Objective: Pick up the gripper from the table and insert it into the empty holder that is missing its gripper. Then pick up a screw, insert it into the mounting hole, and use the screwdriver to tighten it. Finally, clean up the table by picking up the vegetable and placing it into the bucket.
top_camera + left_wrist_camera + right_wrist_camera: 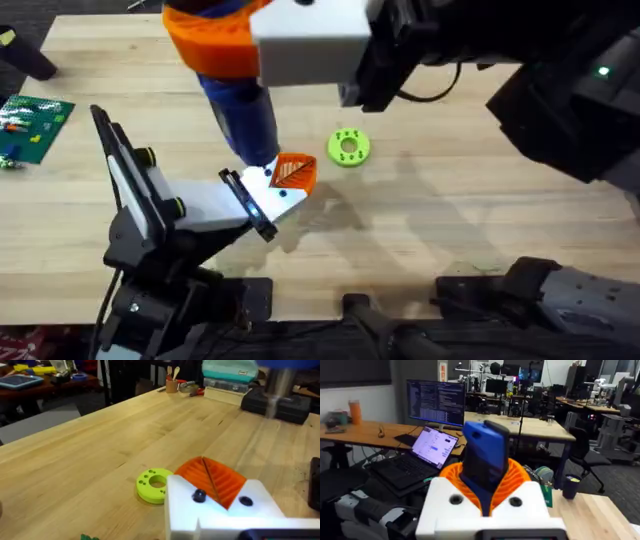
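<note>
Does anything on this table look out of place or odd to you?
One thing: a green circuit board hangs over the table's far left edge. Otherwise nothing looks spilled or broken; the blue screwdriver stands over the orange gripper, with the green disc lying flat nearby.

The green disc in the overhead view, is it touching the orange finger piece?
No, the green disc lies apart from the orange finger piece, with bare table between them.

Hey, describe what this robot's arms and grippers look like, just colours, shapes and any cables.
The left arm is black and jointed, with yellow-capped knobs and a white wedge-shaped tip ending in orange ribbed fingers. The right gripper has a big white blocky body with two dark screw holes and orange ribbed jaws. The right arm behind it is black, with a black cable and a small green light.
</note>
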`<state>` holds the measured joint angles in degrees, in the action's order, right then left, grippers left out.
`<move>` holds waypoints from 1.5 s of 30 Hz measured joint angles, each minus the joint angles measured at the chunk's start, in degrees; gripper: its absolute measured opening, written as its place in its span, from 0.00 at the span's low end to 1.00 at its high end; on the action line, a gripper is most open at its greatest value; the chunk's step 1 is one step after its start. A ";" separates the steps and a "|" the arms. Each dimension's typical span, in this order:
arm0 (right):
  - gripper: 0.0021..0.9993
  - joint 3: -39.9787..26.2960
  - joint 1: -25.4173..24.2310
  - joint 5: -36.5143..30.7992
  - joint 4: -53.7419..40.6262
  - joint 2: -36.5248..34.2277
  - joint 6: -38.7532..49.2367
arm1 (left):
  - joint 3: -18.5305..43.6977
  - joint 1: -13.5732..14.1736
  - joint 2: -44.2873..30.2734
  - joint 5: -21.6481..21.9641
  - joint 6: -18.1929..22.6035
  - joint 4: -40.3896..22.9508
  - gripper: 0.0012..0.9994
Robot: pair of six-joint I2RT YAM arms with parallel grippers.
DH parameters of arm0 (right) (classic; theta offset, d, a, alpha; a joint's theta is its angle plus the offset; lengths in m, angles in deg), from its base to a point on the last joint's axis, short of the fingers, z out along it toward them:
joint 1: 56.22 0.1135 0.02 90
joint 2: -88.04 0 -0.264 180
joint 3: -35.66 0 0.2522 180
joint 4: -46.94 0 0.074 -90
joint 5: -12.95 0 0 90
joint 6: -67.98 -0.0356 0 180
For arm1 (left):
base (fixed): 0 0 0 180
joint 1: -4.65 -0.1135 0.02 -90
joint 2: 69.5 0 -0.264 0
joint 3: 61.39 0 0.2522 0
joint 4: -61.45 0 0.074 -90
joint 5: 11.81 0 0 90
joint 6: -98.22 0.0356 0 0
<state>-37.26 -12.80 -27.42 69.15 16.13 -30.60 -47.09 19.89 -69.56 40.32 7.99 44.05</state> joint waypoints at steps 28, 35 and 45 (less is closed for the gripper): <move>0.06 0.01 -1.12 5.43 4.66 -3.97 -0.81 | 0.00 0.00 0.00 -0.02 0.00 0.00 0.01; 0.06 1.08 -1.87 5.82 7.41 -3.97 -1.45 | 0.00 0.00 0.00 -0.02 0.00 0.00 0.01; 0.06 3.61 -4.73 5.97 10.31 -3.97 -4.83 | 0.00 0.00 0.00 -0.02 0.00 0.00 0.01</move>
<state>-33.65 -17.53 -21.45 79.47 12.17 -35.43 -47.09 19.89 -69.56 40.31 7.99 44.05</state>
